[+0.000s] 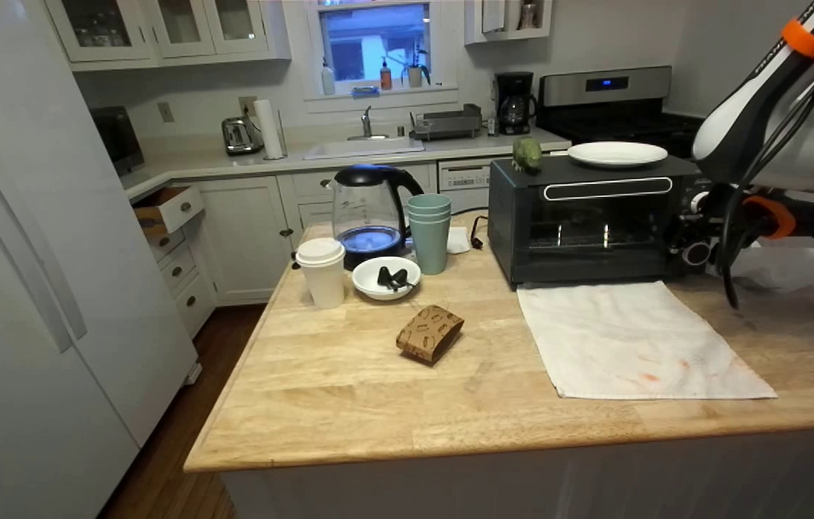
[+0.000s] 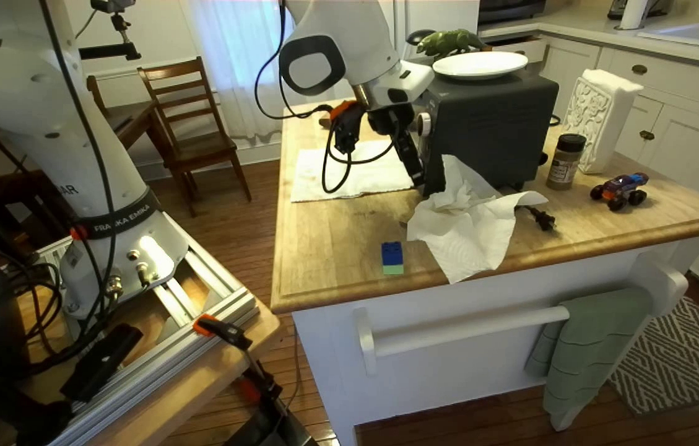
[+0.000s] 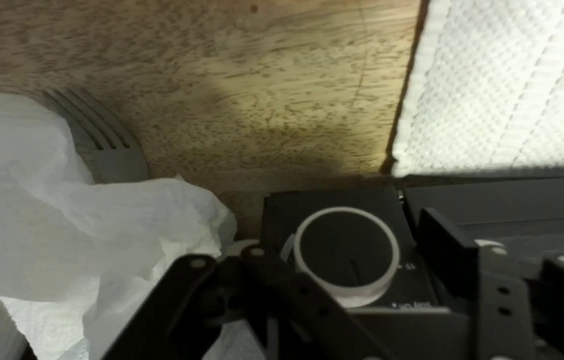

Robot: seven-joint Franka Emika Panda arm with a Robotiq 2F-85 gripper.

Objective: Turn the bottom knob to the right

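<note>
Two fingers (image 3: 446, 250) of the gripper (image 3: 352, 252) stand spread, 1 each side of the btm knob (image 3: 344, 245) on the oven (image 2: 488, 130). Prob straddled so it can close on the rim & twist. Not clamped AFAICT; contact w/ rim can't be told, since the finger nearer the paper (image 3: 62, 210) covers part of it. Wrist cam looks upside down (dial print inverted, counter (image 3: 272, 65) at its top edge), so watch the sense of "right". Paper is bunched near that finger, could snag mid-turn.

Hidden stuff: paper covers most of a fork (image 3: 118, 164), only tines + neck show. Dial mark is faint on black, so setting's hard to read; "15" legible, other print blurry. Higher knob (image 2: 424, 124) shows in an exterior view, but btm one is blocked by the gripper there. Fingers blend w/ dark oven, exact reach unclear.
</note>
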